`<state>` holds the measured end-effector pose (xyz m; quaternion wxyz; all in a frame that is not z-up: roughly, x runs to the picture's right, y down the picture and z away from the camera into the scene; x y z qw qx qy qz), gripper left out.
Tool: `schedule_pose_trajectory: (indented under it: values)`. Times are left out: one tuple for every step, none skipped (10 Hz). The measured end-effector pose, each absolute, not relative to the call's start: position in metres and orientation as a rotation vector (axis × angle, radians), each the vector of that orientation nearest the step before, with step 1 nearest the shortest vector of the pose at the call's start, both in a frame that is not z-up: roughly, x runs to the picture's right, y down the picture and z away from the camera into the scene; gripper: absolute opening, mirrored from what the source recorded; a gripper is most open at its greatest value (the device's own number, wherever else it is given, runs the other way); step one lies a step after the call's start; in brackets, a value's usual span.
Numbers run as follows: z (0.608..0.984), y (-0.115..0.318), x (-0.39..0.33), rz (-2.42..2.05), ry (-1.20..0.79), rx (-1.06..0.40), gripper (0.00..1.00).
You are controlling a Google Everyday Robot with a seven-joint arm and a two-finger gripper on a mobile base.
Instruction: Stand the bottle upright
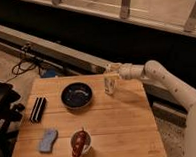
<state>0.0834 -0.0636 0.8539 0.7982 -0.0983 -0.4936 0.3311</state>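
Note:
The small whitish bottle (110, 85) stands upright on the wooden table (119, 124) near its far edge, just right of the dark bowl (76, 96). Its pale label shows dark marks. My gripper (111, 69) comes in from the right on a white arm (161, 78) and sits right at the top of the bottle, covering its cap.
A black ribbed object (38, 109) lies at the table's left side. A blue sponge (47, 139) lies at the front left. A red-brown item in a small white cup (80, 142) stands at the front middle. Cables (25, 62) lie on the floor behind.

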Motion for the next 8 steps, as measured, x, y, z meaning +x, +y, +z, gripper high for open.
schedule_pose_trajectory:
  values:
    - [0.8515,-0.0667,0.082,0.706,-1.073,-0.201,0.38]
    - [0.8499,-0.0688,0.0834,0.706,-1.08,-0.192,0.3]
    - [0.8488,-0.0704,0.0843,0.709,-1.084,-0.188,0.28]
    - [0.8475,-0.0726,0.0829,0.71,-1.089,-0.187,0.31]
    - [0.8469,-0.0739,0.0813,0.709,-1.091,-0.188,0.39]
    - [0.8465,-0.0749,0.0807,0.706,-1.09,-0.187,0.48]
    - [0.8467,-0.0757,0.0823,0.705,-1.087,-0.186,0.6]
    - [0.8462,-0.0765,0.0831,0.706,-1.087,-0.184,0.7]
